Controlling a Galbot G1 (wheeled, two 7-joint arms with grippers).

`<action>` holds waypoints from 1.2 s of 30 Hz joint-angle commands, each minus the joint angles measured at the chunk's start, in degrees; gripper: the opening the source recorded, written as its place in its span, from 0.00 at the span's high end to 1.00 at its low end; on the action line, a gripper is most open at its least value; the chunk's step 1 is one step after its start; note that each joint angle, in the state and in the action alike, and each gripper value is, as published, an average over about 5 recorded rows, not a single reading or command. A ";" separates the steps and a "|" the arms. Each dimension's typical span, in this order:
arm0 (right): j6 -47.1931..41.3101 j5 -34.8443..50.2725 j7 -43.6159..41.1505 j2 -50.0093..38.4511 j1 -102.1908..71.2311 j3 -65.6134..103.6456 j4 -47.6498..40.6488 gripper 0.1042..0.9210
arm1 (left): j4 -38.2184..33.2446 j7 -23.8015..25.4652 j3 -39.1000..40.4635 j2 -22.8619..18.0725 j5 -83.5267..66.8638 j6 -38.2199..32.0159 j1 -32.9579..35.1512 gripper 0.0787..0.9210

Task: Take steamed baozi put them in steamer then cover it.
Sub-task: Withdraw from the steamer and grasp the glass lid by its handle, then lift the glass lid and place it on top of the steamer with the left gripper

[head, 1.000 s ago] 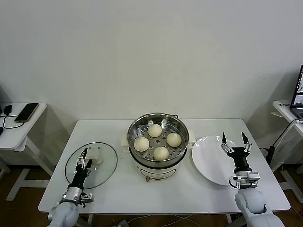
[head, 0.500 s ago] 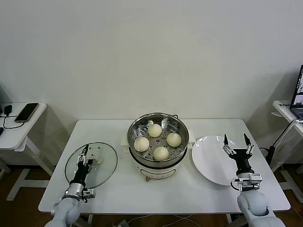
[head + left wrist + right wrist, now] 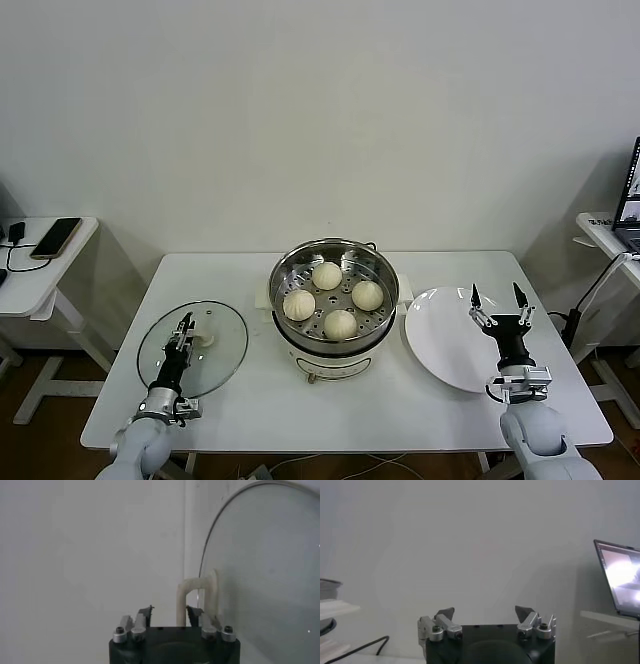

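Observation:
Several cream-white baozi lie on the perforated tray inside the shiny steamer at the table's middle. The glass lid lies flat on the table's left, its white handle facing up. My left gripper stands over that handle. In the left wrist view the gripper has its jaws narrowed around one post of the handle; one finger touches it and a gap shows at the other. My right gripper hangs open and empty over the white plate.
A side table with a phone stands off the left end. A laptop sits on another stand at the right, and the same laptop shows in the right wrist view. The plate carries nothing.
My left gripper's jaws have drawn in from wide open to close around the lid handle. The right gripper held nearly still over the plate and stayed open.

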 commanded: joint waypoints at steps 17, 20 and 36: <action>-1.32 -0.28 -0.23 -0.44 0.19 -0.82 -0.87 0.12 | -33.79 10.17 -11.21 5.82 -7.46 5.16 7.22 0.87; -3.52 -0.34 0.12 -0.74 0.11 -1.17 -0.68 0.12 | -43.03 14.13 -11.51 7.15 -9.90 9.23 7.84 0.87; -10.31 -2.34 2.81 0.69 0.69 -1.90 -0.74 0.12 | -51.93 27.25 23.67 -0.73 -4.65 29.55 -3.35 0.87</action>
